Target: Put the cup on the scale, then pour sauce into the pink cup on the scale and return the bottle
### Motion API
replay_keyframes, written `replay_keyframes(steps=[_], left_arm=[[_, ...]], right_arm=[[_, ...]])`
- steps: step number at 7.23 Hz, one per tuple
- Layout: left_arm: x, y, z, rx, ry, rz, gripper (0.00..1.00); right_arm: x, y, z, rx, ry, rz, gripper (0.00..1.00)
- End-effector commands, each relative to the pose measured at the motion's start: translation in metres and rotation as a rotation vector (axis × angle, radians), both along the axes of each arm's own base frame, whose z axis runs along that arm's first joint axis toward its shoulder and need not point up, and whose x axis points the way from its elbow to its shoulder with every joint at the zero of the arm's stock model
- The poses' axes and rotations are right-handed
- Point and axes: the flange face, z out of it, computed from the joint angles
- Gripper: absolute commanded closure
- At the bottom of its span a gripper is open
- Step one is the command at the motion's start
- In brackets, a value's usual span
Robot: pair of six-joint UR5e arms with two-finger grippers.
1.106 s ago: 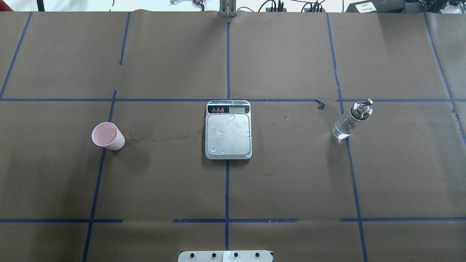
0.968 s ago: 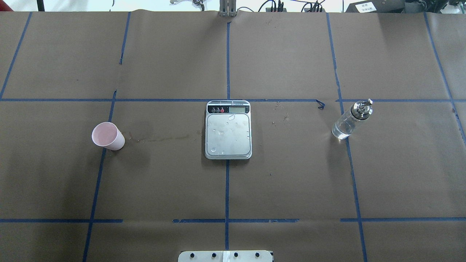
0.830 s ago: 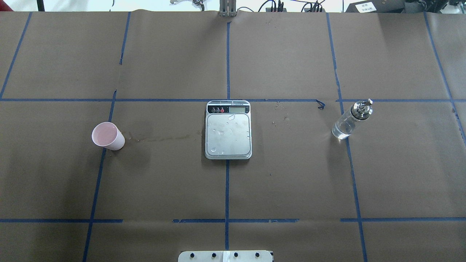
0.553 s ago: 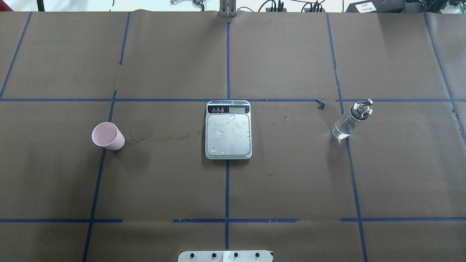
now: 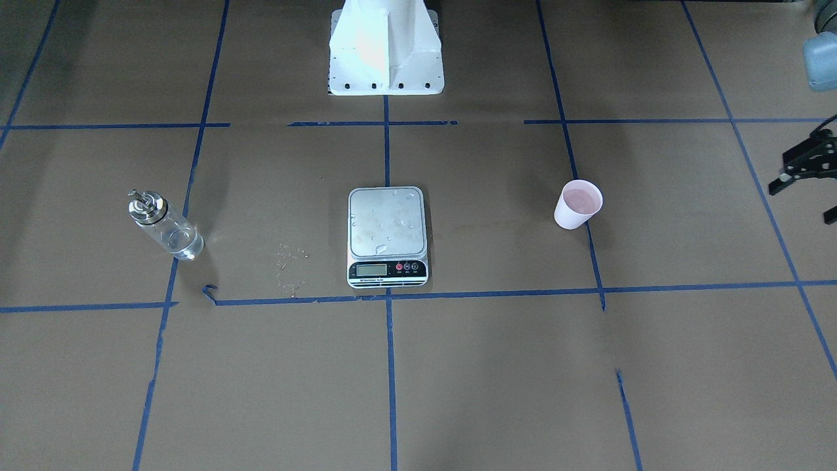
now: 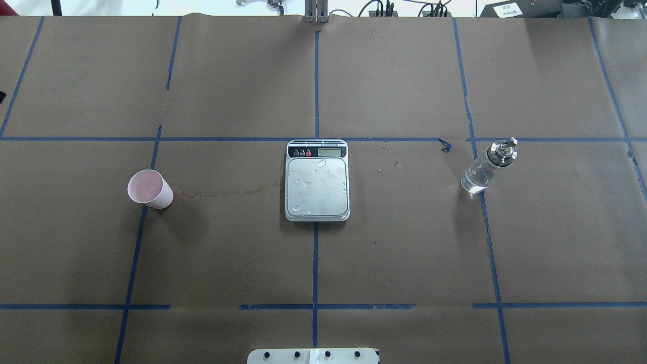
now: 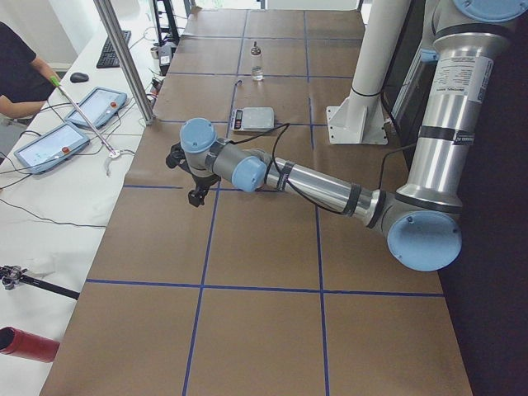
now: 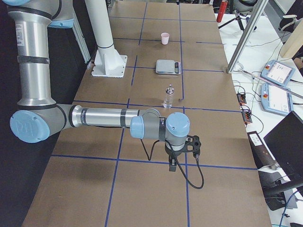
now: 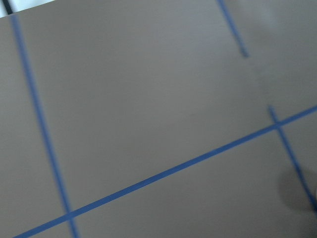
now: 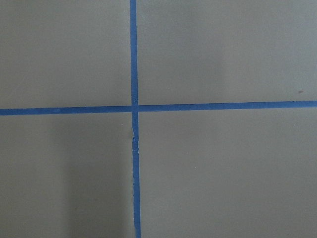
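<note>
The pink cup (image 6: 149,188) stands upright on the brown paper, left of the scale (image 6: 317,187); it also shows in the front view (image 5: 578,205). The scale's steel platform (image 5: 387,226) carries only water droplets. The glass bottle (image 6: 484,169) with its silver cap stands upright to the right of the scale. My left gripper (image 5: 803,203) is open and empty, well outside the cup near the table's left end; it also shows in the left view (image 7: 183,180). My right gripper (image 8: 182,158) hangs beyond the bottle; it is open.
The table is covered in brown paper with a blue tape grid. A wet streak (image 6: 222,192) runs between cup and scale. The white robot base (image 5: 384,46) stands at the near edge. A side bench with tablets (image 7: 49,144) and an operator lies past the far edge.
A small black piece of the left gripper has come in at the left edge of the overhead view. Cup, scale and bottle have not moved.
</note>
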Motion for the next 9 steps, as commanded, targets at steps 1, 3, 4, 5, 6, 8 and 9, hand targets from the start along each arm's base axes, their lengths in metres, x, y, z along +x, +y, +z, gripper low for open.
replay_keyframes(steps=[1, 3, 4, 5, 6, 8, 9], left_arm=[[0.084, 0.015, -0.060, -0.151, 0.063, 0.013, 0.00], [0.128, 0.035, -0.057, -0.185, -0.048, -0.149, 0.00], [0.147, 0.053, -0.042, -0.207, -0.091, -0.234, 0.00], [0.189, 0.080, -0.031, -0.269, -0.083, -0.284, 0.00], [0.217, 0.094, -0.033, -0.334, -0.079, -0.329, 0.00], [0.245, 0.111, -0.029, -0.379, -0.092, -0.321, 0.00], [0.246, 0.111, -0.027, -0.380, -0.097, -0.320, 0.00]], right_arm=[[0.000, 0.001, 0.000, 0.001, -0.001, -0.002, 0.00], [0.000, 0.000, -0.001, 0.005, -0.001, -0.002, 0.00], [-0.001, -0.001, -0.005, 0.012, -0.001, -0.002, 0.00], [0.000, -0.001, -0.008, 0.017, 0.000, 0.000, 0.00], [0.000, -0.002, -0.014, 0.029, -0.001, 0.000, 0.00], [0.000, -0.003, -0.019, 0.039, 0.005, -0.001, 0.00], [0.000, -0.002, -0.018, 0.039, 0.007, -0.002, 0.00]])
